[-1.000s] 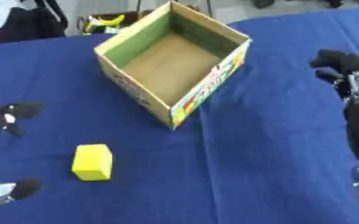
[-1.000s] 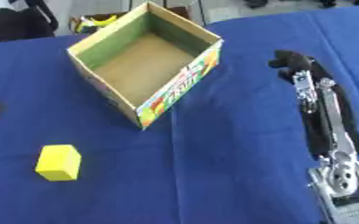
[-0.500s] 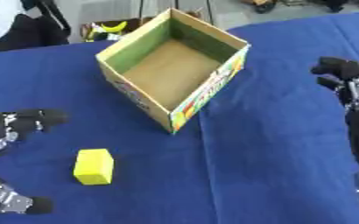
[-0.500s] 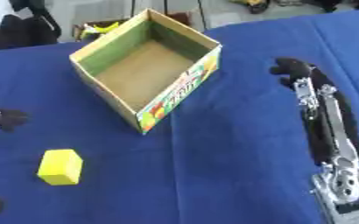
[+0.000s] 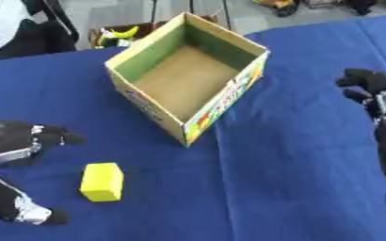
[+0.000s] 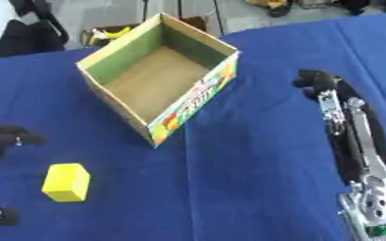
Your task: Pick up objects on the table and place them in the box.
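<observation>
A yellow block (image 5: 102, 181) lies on the blue table, in front of and to the left of the open cardboard box (image 5: 188, 77), which has nothing in it. My left hand (image 5: 11, 141) is at the left edge, open, with its fingers above the block's left side and its thumb (image 5: 19, 212) below; it does not touch the block. My right hand (image 6: 320, 84) hovers at the right of the box with its fingers curled and nothing in them.
The blue cloth (image 5: 295, 155) covers the table. Behind its far edge stands a small box with yellow things (image 5: 118, 35) in it, and dark clothing (image 5: 31, 33) shows at the upper left.
My left hand has come in from the left edge toward the yellow block. The whole picture has shifted a little, so the head has moved. The right hand stays where it was.
</observation>
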You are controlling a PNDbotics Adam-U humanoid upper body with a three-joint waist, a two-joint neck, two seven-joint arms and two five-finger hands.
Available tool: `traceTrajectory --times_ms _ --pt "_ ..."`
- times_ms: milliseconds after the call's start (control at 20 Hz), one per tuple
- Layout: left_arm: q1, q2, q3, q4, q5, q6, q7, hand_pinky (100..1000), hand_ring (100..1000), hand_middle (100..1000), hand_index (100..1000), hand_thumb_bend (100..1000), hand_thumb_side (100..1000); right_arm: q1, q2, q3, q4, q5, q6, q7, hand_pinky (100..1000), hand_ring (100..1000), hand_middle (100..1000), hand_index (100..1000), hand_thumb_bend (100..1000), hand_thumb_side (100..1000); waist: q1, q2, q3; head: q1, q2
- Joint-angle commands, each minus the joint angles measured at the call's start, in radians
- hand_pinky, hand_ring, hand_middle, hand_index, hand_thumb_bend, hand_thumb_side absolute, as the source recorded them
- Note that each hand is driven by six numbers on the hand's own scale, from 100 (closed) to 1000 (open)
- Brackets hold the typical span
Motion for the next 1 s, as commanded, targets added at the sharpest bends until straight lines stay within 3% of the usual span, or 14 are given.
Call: traceTrajectory --times_ms 50,600,1000 --pt "-0.028 0.009 0.002 0.017 0.016 0.014 -0.017 100 372 773 1000 802 770 -0.001 -0.019 0.002 -0.021 -0.007 0.003 0.001 862 907 669 794 100 950 -0.002 -0.026 0.0 0.005 -0.011" --pt "-0.099 -0.051 -0.021 0.067 -0.097 0.019 -0.01 100 312 759 977 752 736 0.003 -0.018 0.003 -0.021 -0.009 0.008 0.003 864 907 667 793 100 949 -0.003 -0.025 0.0 0.013 -0.008" --pt "-0.124 -0.087 -0.043 0.127 -0.162 -0.003 -0.029 100 337 791 980 733 731 0.005 -0.018 0.002 -0.021 -0.01 0.011 0.003 865 908 667 793 100 947 -0.003 -0.022 0.001 0.02 -0.015"
